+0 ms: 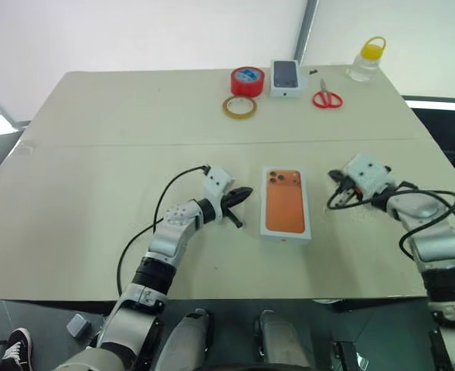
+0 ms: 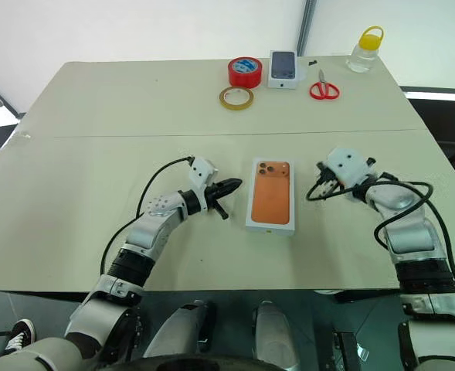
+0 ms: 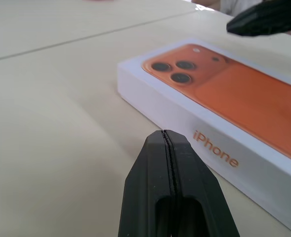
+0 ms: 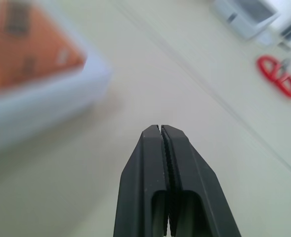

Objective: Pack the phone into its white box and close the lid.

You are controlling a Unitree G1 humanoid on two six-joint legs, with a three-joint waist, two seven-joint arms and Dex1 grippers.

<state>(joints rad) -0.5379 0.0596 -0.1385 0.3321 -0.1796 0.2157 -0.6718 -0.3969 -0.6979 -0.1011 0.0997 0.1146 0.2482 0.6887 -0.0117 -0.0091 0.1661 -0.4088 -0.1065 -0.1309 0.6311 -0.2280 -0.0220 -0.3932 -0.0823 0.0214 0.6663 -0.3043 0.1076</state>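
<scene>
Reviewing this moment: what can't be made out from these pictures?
- Whether a phone lies inside the closed white box: its orange-printed lid covers it in every view.
- Box's near end: cut by the left wrist view's edge.
- Box in the right wrist view: blurred.
- Clear bottle: contents too small.

i see the white box (image 1: 286,202) lying flat mid-table, its orange phone-printed top up. my left gripper (image 1: 242,193) sits pinched together just to its left, my right gripper (image 1: 337,178) just to its right, neither touching.
</scene>
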